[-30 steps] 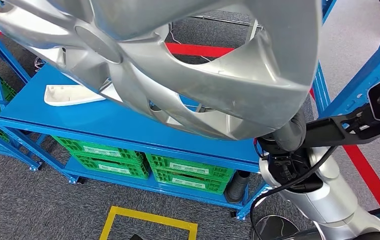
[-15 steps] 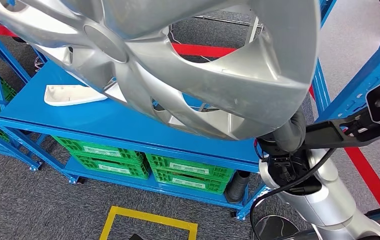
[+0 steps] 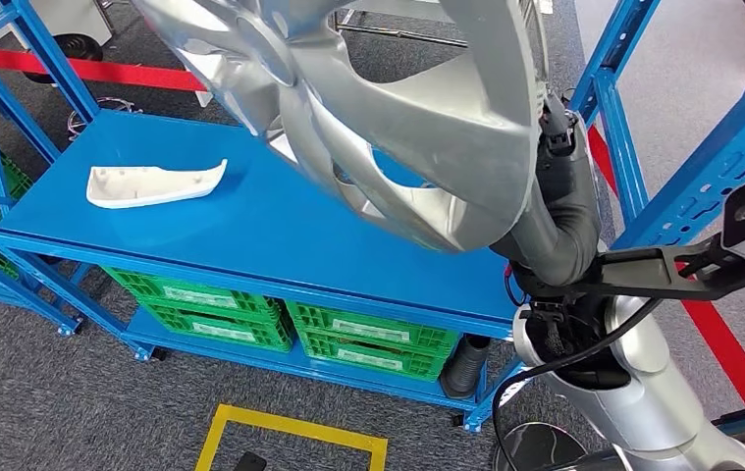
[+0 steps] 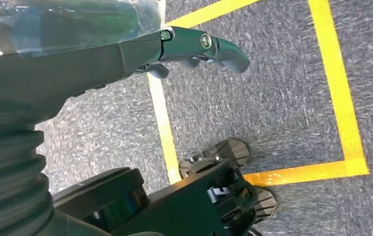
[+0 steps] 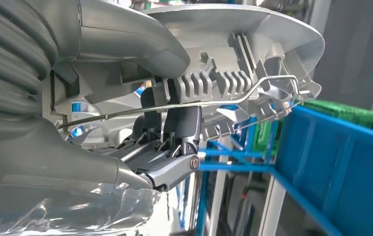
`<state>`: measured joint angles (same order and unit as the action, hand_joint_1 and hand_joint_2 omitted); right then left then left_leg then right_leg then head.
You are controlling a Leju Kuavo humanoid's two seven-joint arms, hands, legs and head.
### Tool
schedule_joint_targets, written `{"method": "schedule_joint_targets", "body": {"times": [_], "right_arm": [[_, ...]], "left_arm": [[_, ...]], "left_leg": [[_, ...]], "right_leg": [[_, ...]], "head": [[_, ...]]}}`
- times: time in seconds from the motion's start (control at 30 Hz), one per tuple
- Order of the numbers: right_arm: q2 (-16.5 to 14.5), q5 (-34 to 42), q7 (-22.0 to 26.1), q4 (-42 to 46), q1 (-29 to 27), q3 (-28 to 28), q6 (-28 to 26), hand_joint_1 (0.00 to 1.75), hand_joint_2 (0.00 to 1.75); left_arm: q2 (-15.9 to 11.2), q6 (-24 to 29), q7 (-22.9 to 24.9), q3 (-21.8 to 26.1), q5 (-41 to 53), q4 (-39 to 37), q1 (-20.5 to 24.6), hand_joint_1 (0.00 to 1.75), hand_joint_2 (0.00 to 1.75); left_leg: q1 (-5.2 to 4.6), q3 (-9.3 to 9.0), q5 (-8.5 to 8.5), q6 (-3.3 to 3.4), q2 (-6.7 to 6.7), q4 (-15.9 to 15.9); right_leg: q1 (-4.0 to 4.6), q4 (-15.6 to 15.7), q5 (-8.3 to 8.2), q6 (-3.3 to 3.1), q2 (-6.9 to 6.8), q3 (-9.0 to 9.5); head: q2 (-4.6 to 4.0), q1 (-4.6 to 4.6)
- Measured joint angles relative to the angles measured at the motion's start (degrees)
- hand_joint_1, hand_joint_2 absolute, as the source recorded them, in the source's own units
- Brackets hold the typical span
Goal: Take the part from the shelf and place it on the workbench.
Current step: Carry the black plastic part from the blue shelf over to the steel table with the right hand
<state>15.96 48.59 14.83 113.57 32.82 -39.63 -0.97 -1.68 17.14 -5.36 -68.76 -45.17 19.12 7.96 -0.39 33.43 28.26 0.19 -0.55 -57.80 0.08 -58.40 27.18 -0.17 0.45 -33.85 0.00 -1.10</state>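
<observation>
So the big silver plastic wheel cover with the curved spokes [image 3: 388, 108] is up in the air, tilted steeply, hanging above the right half of the blue metal desk [image 3: 250, 231] and not touching it. The right hand [image 5: 159, 123] has it by the rim: thick grey thumb on one face, darker fingers [image 5: 174, 147] curled up against the ribbed back side, right by the wire retaining ring. The right arm comes up from the desk's right end, with the ribbed grey wrist cover [image 3: 559, 221] bent upward just behind the cover's edge.

A white curved plastic trim piece [image 3: 152, 183] lies flat on the desk's left part, well apart from the wheel cover. Green plastic crates [image 3: 290, 329] sit on the shelf under the desk.

The left hand [image 4: 194, 46] hangs over grey carpet with yellow tape lines, fingers stretched out, nothing in it.
</observation>
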Motion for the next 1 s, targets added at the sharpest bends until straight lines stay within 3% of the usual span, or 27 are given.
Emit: {"method": "schedule_joint_targets", "body": {"times": [0.5,0.87,1.0], "right_arm": [[1.4,-4.2,-2.4,0.4,1.0,-1.3,-6.3,1.75,1.75],[2.3,-4.3,-2.7,0.3,2.0,-2.5,-7.6,1.75,1.75],[2.5,-4.3,-3.1,0.4,2.2,-2.8,-8.5,1.75,1.75]], "left_arm": [[0.5,-1.7,-0.3,2.7,-2.1,-0.6,-0.7,0.00,1.75],[0.8,-2.3,0.1,3.5,-2.1,-1.0,-0.6,0.00,1.75],[1.0,-2.4,0.4,3.5,-1.9,-1.2,-0.6,0.00,1.75]], "left_leg": [[0.00,0.00,0.01,0.00,0.00,0.0],[0.00,0.01,0.02,0.01,0.00,0.0],[0.00,-0.27,-0.36,0.89,0.00,0.5]], "right_leg": [[0.00,0.0,0.00,0.00,0.00,0.00],[0.00,0.0,0.01,0.00,0.00,0.00],[-0.22,0.5,-0.26,0.62,0.04,0.21]], "head": [[0.00,0.01],[0.00,0.01],[0.00,0.05]]}}
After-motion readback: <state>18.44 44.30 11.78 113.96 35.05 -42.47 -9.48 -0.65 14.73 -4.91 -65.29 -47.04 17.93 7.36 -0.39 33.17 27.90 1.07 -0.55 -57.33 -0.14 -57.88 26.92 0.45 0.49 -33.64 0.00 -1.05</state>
